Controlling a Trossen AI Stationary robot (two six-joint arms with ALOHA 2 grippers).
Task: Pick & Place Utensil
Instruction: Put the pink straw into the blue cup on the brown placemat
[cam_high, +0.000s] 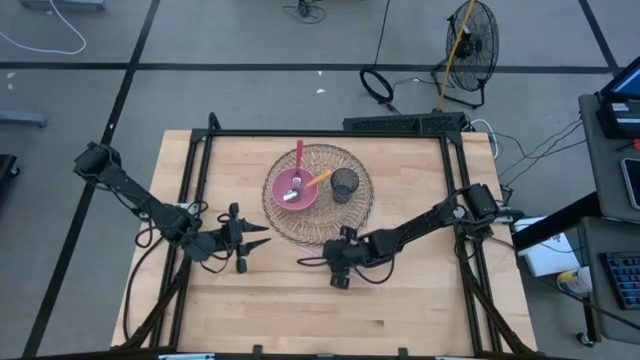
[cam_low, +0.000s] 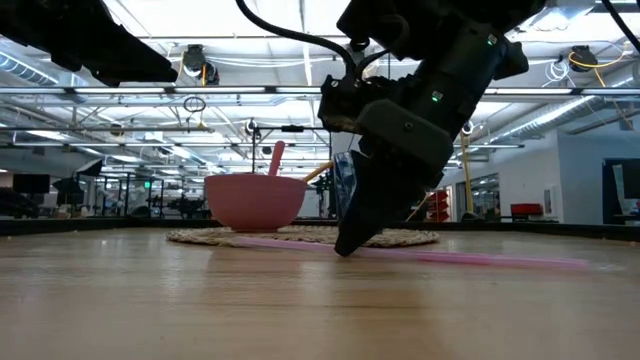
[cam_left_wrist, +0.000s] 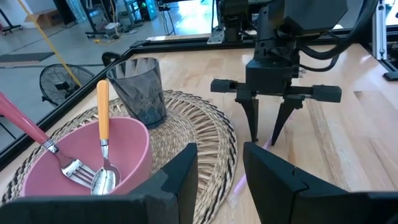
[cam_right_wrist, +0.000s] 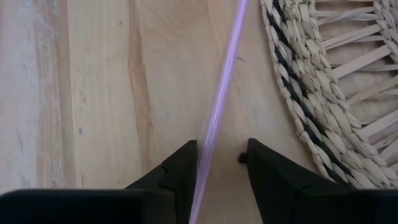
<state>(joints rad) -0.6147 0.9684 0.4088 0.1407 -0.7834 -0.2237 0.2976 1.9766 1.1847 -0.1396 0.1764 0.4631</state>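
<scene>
Because the pink straw (cam_right_wrist: 219, 106) looks thin, light and bendy, the right gripper (cam_right_wrist: 221, 163), jaws open around it on the table (cam_right_wrist: 93, 93), should pinch its middle softly, while the left gripper (cam_left_wrist: 219, 169) waits half open and empty.

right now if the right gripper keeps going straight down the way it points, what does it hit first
The pink straw lying on the wooden table: the right gripper points down with its open fingers either side of it, tips nearly at the tabletop, beside the woven mat.
</scene>
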